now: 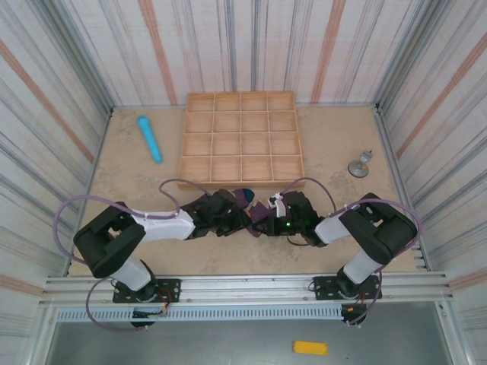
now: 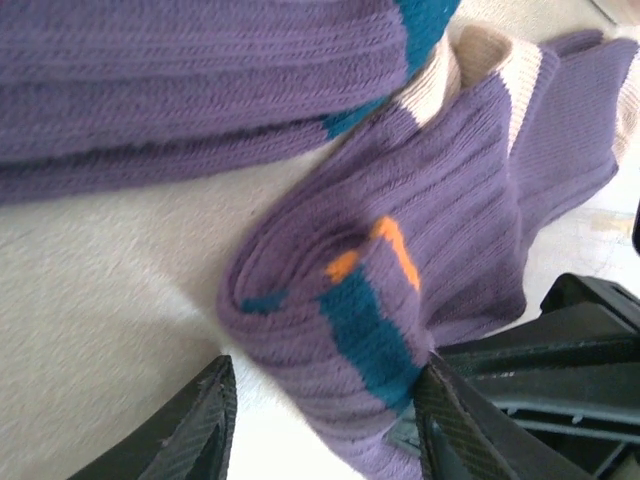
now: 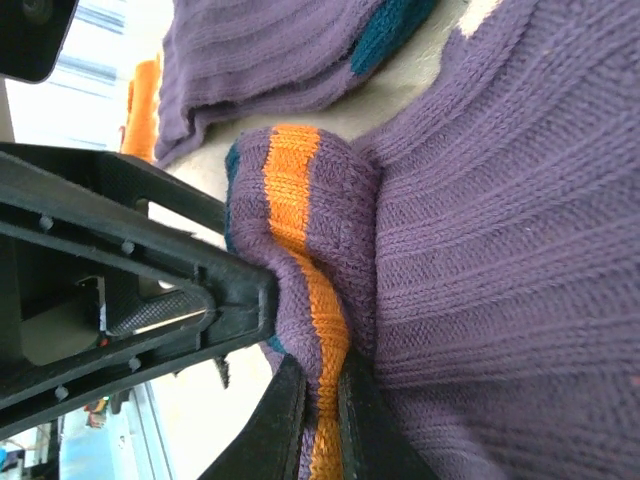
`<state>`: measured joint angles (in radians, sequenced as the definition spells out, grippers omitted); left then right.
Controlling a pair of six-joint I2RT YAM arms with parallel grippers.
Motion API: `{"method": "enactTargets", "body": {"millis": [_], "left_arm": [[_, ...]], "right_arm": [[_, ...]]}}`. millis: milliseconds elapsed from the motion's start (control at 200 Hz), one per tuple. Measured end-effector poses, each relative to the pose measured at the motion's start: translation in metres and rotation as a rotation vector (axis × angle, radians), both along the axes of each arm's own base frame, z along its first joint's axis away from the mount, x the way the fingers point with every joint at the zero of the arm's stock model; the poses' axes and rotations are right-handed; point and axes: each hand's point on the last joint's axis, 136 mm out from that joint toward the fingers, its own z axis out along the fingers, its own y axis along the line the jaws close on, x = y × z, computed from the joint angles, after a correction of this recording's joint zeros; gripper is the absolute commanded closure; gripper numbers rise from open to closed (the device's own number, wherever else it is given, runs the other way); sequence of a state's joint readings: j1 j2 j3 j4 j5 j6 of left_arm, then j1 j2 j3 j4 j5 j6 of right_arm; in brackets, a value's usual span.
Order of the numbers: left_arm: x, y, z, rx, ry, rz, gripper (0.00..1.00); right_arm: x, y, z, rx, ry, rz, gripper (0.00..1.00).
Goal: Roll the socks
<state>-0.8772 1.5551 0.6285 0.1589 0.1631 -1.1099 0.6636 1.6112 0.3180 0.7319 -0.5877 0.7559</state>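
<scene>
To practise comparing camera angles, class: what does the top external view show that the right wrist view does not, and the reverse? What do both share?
Top external gives: the wooden tray of square compartments, a light blue cylinder left of it, a grey metal piece to its right, and the left arm and right arm bending inward. Right wrist gives: close up, an orange stripe of ribbed knit pinched between the right fingers. Both: the purple socks.
</scene>
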Motion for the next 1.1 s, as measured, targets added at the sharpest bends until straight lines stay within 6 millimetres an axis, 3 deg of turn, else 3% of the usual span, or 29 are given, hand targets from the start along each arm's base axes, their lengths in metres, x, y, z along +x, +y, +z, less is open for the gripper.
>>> {"method": "enactTargets", "body": {"millis": [260,336,476,556,656,862,1102], "left_arm": [[0.007,-0.006,-0.004,-0.003,0.001,0.016,0.70],[0.008,-0.006,-0.004,0.005,0.006,0.018,0.78],[0.009,-0.005,-0.002,0.043,0.028,0.021,0.89],[0.008,-0.004,0.000,0.074,0.054,0.024,0.97],[0.006,0.001,0.001,0.124,0.085,0.029,1.00],[0.002,0.017,0.006,0.219,0.165,0.049,1.00],[-0.002,0.015,0.007,0.274,0.243,0.017,1.00]], "right_arm": [[0.000,0.000,-0.001,0.022,0.032,0.000,1.00],[0.000,0.000,-0.001,0.023,0.033,0.001,1.00],[0.001,-0.001,-0.001,0.026,0.036,0.003,0.87],[0.001,-0.001,-0.001,0.023,0.037,0.002,0.71],[-0.001,-0.003,0.003,0.010,0.029,0.002,0.54],[-0.017,-0.012,0.010,-0.119,-0.052,0.025,0.39],[-0.041,-0.008,0.037,-0.262,-0.323,0.111,0.37]]}}
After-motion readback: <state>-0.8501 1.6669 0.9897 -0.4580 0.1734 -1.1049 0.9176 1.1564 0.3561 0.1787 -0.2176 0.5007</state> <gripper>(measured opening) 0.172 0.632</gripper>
